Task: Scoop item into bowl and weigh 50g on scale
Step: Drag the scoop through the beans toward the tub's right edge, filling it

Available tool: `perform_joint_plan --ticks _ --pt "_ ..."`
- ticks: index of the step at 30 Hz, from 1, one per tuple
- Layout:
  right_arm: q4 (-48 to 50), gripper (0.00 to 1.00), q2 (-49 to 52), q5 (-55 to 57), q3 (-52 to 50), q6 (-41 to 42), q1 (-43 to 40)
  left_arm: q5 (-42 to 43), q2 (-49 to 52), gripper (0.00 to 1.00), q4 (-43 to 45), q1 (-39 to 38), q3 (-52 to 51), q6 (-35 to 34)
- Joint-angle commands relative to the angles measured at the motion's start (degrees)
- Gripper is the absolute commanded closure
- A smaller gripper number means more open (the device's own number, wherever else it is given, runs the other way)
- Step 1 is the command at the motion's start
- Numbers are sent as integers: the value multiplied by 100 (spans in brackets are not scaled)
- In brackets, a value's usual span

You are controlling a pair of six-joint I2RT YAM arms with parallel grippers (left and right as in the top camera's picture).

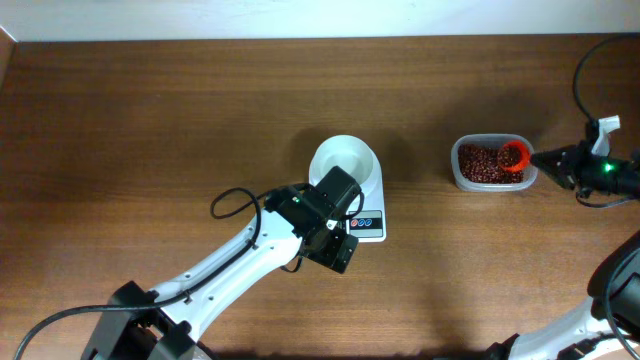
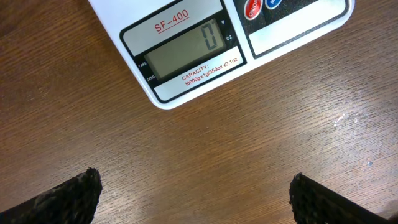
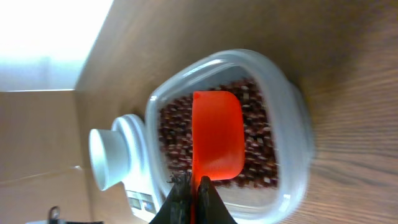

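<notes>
Two pincers are doing different jobs here. The right pincer (image 3: 194,186) is pinching the thin handle of an orange scoop (image 3: 216,134), jaws pressed together on it so the cup is reaching out ahead of the fingers. The scoop is sitting over the heap of small reddish-brown beans (image 3: 258,140) in a clear tub (image 3: 292,112). Its cup is holding some beans, and whether it is touching the heap I cannot tell. That placement is suggesting a dig into the heap is already under way. The tub is standing on the table (image 1: 150,120), well apart from the white bowl (image 1: 345,158), so any load will be travelling across open wood to get there. The bowl is resting on the scale (image 2: 186,50), seemingly with nothing in it, so whatever is tipped in will be weighed where it lands. The left pincer (image 2: 199,200) is hanging spread wide and empty over bare table just in front of the scale, likely so its camera is facing the display (image 2: 186,46), which is reading zero. No beans appear to be weighed out yet.
</notes>
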Motion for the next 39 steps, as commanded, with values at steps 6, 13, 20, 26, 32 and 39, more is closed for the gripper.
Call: perform_joint_plan --ticks 6,13,20,26,32,39 --pt "291 96 37 1716 -61 -63 544 -57 -59 1 7 -17 -39 9" --pt "348 96 37 2651 -61 133 1670 -57 -59 1 4 -17 -39 9" --pt "157 96 37 1397 -61 129 1379 -57 -59 1 7 -17 -39 11" --pt "122 96 37 682 -63 37 997 -57 -59 1 4 -17 -39 9" --pt "111 96 37 260 -61 39 763 -59 -59 1 4 -17 -39 11" --pt "70 96 37 -57 -63 -48 289 -59 -59 1 7 -17 -39 9"
